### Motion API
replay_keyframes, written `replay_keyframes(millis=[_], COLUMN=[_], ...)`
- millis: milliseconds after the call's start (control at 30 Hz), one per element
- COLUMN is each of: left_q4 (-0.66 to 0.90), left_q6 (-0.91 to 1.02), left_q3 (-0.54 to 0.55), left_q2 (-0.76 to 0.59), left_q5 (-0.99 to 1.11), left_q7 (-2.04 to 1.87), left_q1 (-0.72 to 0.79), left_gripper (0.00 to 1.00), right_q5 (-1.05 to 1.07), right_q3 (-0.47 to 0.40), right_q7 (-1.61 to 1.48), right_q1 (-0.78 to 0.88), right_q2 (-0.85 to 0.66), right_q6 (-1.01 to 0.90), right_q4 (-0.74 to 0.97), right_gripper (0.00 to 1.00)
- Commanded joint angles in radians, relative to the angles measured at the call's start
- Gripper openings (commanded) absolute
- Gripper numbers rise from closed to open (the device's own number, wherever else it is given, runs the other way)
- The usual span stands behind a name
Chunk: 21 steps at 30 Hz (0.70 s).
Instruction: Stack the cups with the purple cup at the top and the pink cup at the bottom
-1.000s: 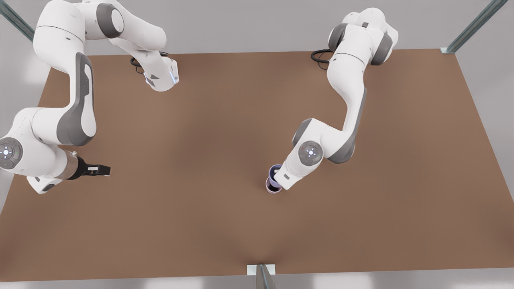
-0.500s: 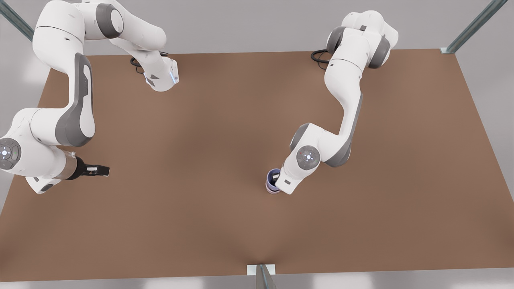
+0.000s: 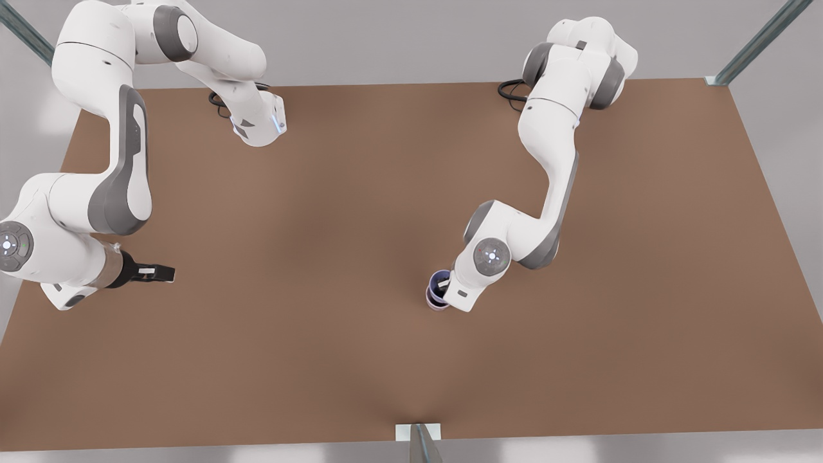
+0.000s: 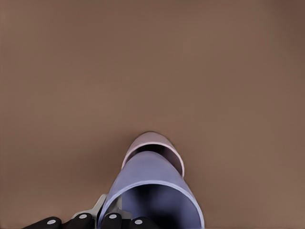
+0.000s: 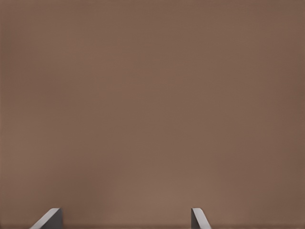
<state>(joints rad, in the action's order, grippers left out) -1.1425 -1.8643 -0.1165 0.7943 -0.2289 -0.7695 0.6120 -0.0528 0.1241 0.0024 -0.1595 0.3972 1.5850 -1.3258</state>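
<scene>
The purple cup (image 3: 440, 281) is held by its rim in my left gripper (image 3: 446, 288), on the arm at the front view's right, near the table's middle. Its lower end sits in the mouth of the pink cup (image 3: 436, 304), which stands upright on the table beneath it. In the left wrist view the purple cup (image 4: 152, 191) is close up, one finger (image 4: 101, 206) lies against its wall, and the pink cup's rim (image 4: 153, 139) peeks out behind it. My right gripper (image 3: 158, 273) waits open over bare table at the front view's left, with both fingertips (image 5: 51, 217) apart.
The brown table (image 3: 360, 193) spreads wide around the cups. Both arm bases stand at its far edge. A metal post bracket (image 3: 418, 432) sits at the middle of the near edge.
The left arm has sunk a little, bringing the purple cup down closer into the pink cup. The right arm has barely moved.
</scene>
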Motion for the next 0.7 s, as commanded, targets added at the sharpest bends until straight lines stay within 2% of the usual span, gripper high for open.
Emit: replay_keyframes(millis=[0, 133, 167, 233, 267, 667], left_q4=[-0.003, -0.003, -0.003, -0.003, -0.003, -0.002], left_q6=[-0.016, -0.016, -0.018, -0.026, -0.026, -0.026], left_q3=[0.000, 0.000, 0.000, 0.000, 0.000, 0.003], left_q2=[0.000, 0.003, 0.003, 0.003, 0.005, 0.006], left_q5=[-0.001, -0.003, -0.004, -0.004, -0.004, -0.004], left_q7=[-0.063, -0.063, -0.065, -0.067, -0.067, -0.063], left_q1=[0.000, -0.002, -0.002, -0.002, -0.002, -0.014], left_gripper=[0.21, 0.23, 0.47, 0.79, 0.83, 0.84], right_q5=[0.001, 0.001, 0.001, 0.001, 0.001, 0.001], right_q3=[0.000, 0.000, 0.000, 0.000, 0.000, 0.000], right_q7=[0.001, 0.001, 0.001, 0.001, 0.001, 0.001], right_q1=[0.000, 0.000, 0.000, 0.000, 0.000, -0.008], right_q2=[-0.001, -0.001, -0.001, -0.001, 0.000, 0.000], right_q6=[0.000, 0.000, 0.000, 0.000, 0.000, -0.002], right_q4=[0.000, 0.000, 0.000, 0.000, 0.000, -0.001], right_gripper=[1.00, 1.00, 1.00, 1.00, 1.00, 1.00])
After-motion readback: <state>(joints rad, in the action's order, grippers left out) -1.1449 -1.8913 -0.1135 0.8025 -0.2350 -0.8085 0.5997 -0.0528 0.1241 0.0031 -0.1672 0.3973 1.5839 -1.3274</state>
